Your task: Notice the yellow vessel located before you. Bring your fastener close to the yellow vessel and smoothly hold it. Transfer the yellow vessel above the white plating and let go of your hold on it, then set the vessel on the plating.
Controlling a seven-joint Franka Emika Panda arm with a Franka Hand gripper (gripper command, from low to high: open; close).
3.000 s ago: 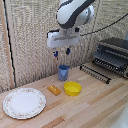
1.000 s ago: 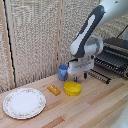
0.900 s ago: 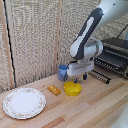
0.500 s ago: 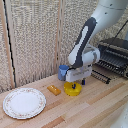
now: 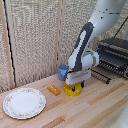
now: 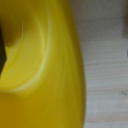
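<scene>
In the exterior view: gripper (image 5: 75,86) low down, right over the yellow vessel (image 5: 73,90), touching it or nearly so, one fingertip inside the rim, the other outside. Wide open, not closed on it. Vessel sitting on the wooden table (image 5: 95,107), not lifted. Small orange block (image 5: 54,90) just beside the gripper, toward the exterior view's left. Blue cup (image 5: 63,72) close behind the gripper, near the wall. White plating (image 5: 24,102) well apart from the gripper, far off toward the exterior view's left, nothing on it. Dark metal rack (image 5: 114,57) off toward the exterior view's right. In the wrist view: mostly yellow, very close, blurry. Curved inside wall and rim of the vessel (image 6: 40,65) right under the camera, pale wood of the table (image 6: 107,60) past the edge. A dark bit at one side, maybe a fingertip, too blurry to be sure. Probably a light little bowl, hard and stiff, smooth and a bit slippery, likely plastic and not easy to break. Best place to take hold: the thin rim, one finger inside and one outside, squeezed gently, so no sliding and no tipping on the way over to the plating.
</scene>
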